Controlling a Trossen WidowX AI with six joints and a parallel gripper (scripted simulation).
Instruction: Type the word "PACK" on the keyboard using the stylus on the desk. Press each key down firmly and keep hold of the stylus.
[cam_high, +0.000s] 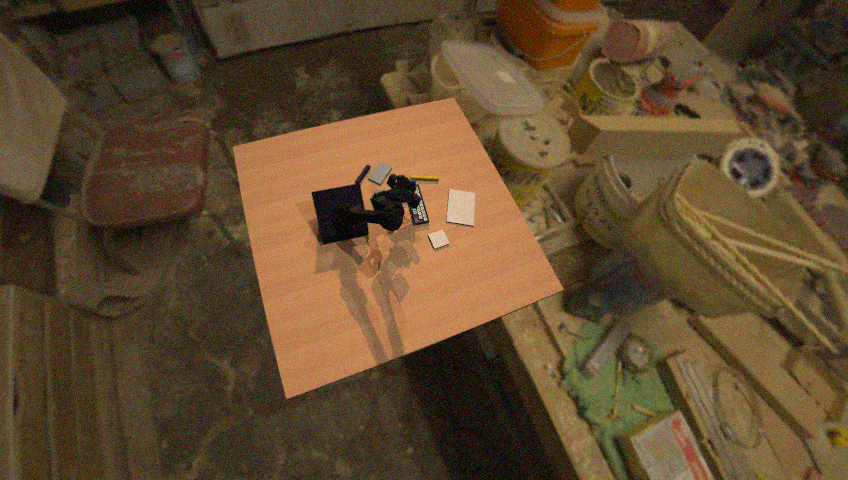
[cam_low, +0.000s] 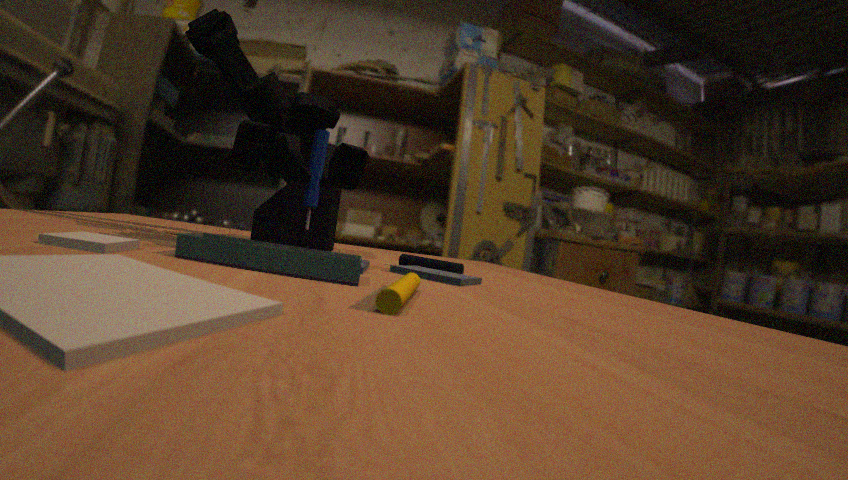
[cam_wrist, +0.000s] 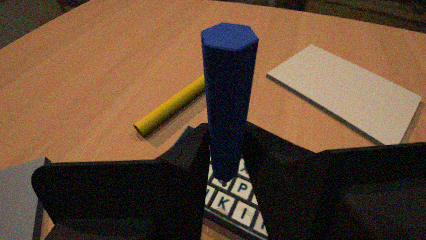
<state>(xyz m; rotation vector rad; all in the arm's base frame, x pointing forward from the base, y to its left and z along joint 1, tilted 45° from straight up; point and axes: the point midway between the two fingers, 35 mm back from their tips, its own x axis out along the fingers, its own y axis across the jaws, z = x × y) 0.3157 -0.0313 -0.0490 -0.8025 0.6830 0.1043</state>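
My gripper (cam_high: 411, 184) (cam_low: 315, 165) (cam_wrist: 224, 129) is shut on the blue stylus (cam_low: 317, 160) (cam_wrist: 229, 90), which stands nearly upright between the fingers. In the exterior view the thin stylus tip is a little above the dark keyboard (cam_high: 421, 208) (cam_low: 267, 258) (cam_wrist: 223, 202), with a gap below it. In the wrist view the stylus's lower end is over a key just left of the P key, with the K and I keys nearer the camera. The fingers hide much of the keyboard, and the key right under the tip cannot be read.
A yellow cylinder (cam_high: 426, 178) (cam_low: 398, 292) (cam_wrist: 172, 106) lies beyond the keyboard, near a large white pad (cam_high: 461, 207) (cam_low: 119, 303) (cam_wrist: 350, 92). A small white square (cam_high: 438, 239) (cam_low: 89, 240) lies off one end. A grey pad (cam_high: 379, 173) (cam_wrist: 20, 190) and a black cylinder (cam_high: 363, 174) (cam_low: 431, 262) lie toward the other.
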